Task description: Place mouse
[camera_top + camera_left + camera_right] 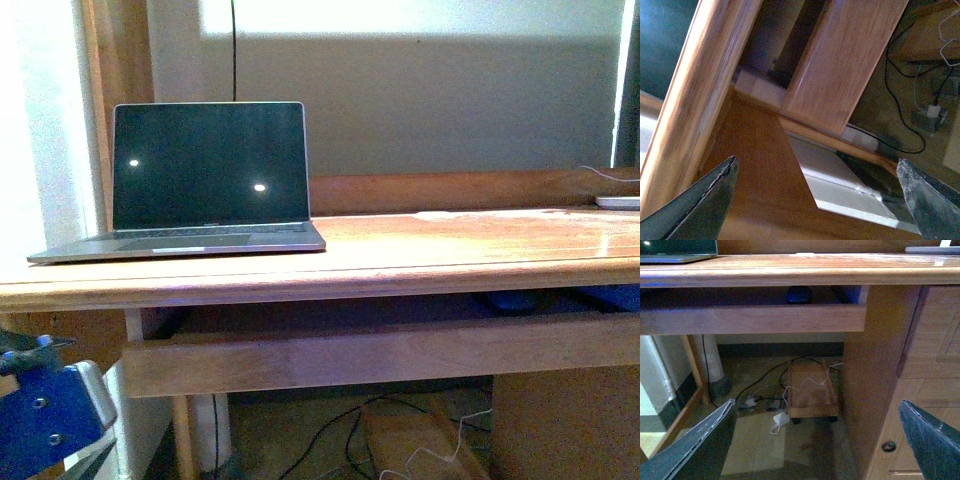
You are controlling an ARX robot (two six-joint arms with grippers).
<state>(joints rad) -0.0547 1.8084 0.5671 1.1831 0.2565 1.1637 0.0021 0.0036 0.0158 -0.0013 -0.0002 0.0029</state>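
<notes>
Wooden desk [420, 255] with laptop [205, 180]; mouse [798, 295] lies on the shelf [740, 320] underneath; left gripper [816, 161] and right gripper [817, 405] spread, empty; pickup seemingly unstarted, needing a reach beneath the top

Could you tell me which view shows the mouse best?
The right wrist view: the mouse shows as a dark blue dome in the under-desk tray. The front view catches only a sliver; the left wrist view misses it.

An open laptop [210, 180] is sitting on the wooden desk [450, 250], screen dark. Cables [756, 401] are lying on the floor beneath.
</notes>
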